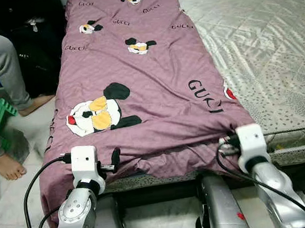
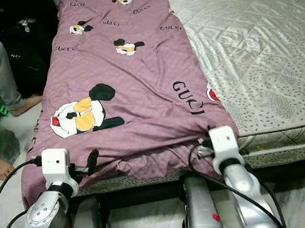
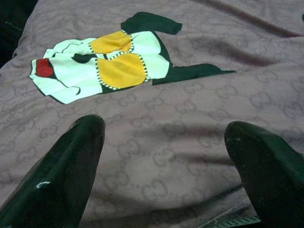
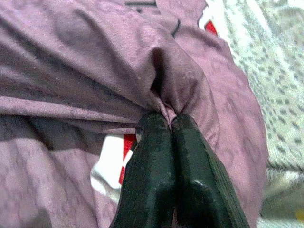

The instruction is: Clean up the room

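A person's bare feet (image 1: pixel 7 166) rest on the floor at far left. The left gripper (image 3: pixel 161 161) reaches forward with fingers spread wide over the purple blanket (image 1: pixel 136 72) on the mattress (image 1: pixel 265 40). The right gripper (image 4: pixel 170 124) pinches the blanket's near corner, fingers closed.

mauve blanket (image 1: pixel 147 70) with black lettering and white-yellow-black cartoon faces, on a pale mattress (image 1: pixel 266 51) with a grey speckled print
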Available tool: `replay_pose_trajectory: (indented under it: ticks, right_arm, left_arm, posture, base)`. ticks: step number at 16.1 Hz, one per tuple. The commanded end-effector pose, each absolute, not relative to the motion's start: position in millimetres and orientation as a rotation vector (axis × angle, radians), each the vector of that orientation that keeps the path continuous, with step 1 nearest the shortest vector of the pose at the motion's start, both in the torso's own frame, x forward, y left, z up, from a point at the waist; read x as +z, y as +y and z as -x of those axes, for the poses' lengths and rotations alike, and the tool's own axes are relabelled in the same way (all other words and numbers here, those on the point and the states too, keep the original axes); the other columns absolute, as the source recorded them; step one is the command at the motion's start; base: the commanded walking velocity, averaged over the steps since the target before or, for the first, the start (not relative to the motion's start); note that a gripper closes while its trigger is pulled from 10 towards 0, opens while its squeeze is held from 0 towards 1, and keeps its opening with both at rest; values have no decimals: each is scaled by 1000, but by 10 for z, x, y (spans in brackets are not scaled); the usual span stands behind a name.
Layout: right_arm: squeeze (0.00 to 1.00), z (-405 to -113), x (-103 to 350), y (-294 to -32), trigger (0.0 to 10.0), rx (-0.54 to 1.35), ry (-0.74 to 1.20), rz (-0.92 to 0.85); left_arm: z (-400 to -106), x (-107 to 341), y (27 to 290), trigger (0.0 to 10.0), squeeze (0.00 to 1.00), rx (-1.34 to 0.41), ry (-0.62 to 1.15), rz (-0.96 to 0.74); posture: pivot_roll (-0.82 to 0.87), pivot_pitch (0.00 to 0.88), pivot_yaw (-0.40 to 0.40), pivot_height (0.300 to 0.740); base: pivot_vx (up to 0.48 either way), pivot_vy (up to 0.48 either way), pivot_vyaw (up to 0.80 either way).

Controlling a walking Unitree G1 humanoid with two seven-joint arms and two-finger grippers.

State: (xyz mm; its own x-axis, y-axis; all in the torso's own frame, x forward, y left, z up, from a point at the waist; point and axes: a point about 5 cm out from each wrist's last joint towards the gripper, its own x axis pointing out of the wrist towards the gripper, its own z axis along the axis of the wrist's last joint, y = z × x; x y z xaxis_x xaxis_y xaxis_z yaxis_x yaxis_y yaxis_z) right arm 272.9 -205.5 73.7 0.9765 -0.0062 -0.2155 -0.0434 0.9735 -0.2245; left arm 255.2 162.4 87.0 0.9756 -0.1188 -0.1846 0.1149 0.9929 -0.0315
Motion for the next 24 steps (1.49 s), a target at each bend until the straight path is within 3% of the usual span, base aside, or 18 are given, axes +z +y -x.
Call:
replay_pose_trajectory:
  ticks: [1,6,9,15,24]
  right_arm:
    - [0,-2658,758,-2194,0,-14,225,235]
    - [0,-2350,700,-2541,0,-94,268,286]
    - [0,-2104,598,-2635,0,-100,313,302]
    - [0,-1534,378,-2646,0,-54,399,298]
    - [0,-1500,361,-2664,0,-54,407,302]
  left_arm:
    - [-2536,856,1661,10000,0,-110,191,18]
    - [-2519,916,1622,10000,0,-168,181,41]
    - [-2415,960,1524,10000,0,-307,181,54]
    - [-2374,929,1491,10000,0,-346,198,32]
    - [-2372,944,1474,10000,0,-363,196,37]
  posture:
    - [23,123,52,522]
    - [15,126,55,522]
    - [11,126,56,522]
    - [5,124,53,522]
    - [5,124,53,522]
  base:
    - [0,0,0]
    - [0,0,0]
    - [0,0,0]
    - [0,0,0]
    - [0,0,0]
